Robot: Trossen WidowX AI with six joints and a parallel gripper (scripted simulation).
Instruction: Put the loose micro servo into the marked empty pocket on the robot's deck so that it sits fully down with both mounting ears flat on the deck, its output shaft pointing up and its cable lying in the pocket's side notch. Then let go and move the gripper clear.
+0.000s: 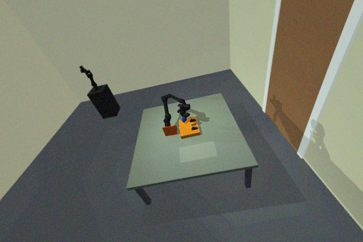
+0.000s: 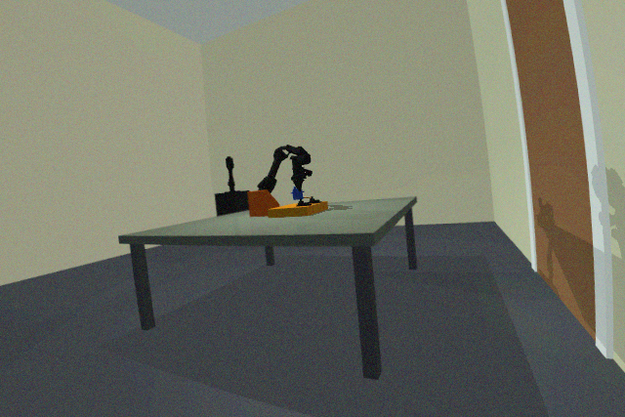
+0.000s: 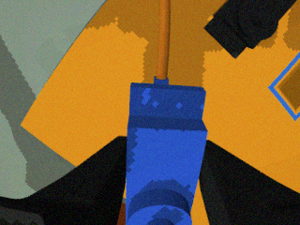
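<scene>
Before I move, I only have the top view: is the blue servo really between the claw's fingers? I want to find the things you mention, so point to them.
Observer: Yes. The wrist view shows a black finger on each side of the blue servo (image 1: 184,119) (image 2: 298,193) (image 3: 166,155); the claw (image 1: 184,115) (image 2: 298,187) (image 3: 163,148) is shut on it.

Operator: I can't make out its cable. Where does it leave the body?

Observer: The orange cable (image 3: 164,37) comes out of the end toward the top of the wrist picture.

Operator: And the marked pocket?

Observer: Part of the blue-outlined pocket (image 3: 292,89) shows at the wrist picture's right edge, off to one side of the servo.
</scene>
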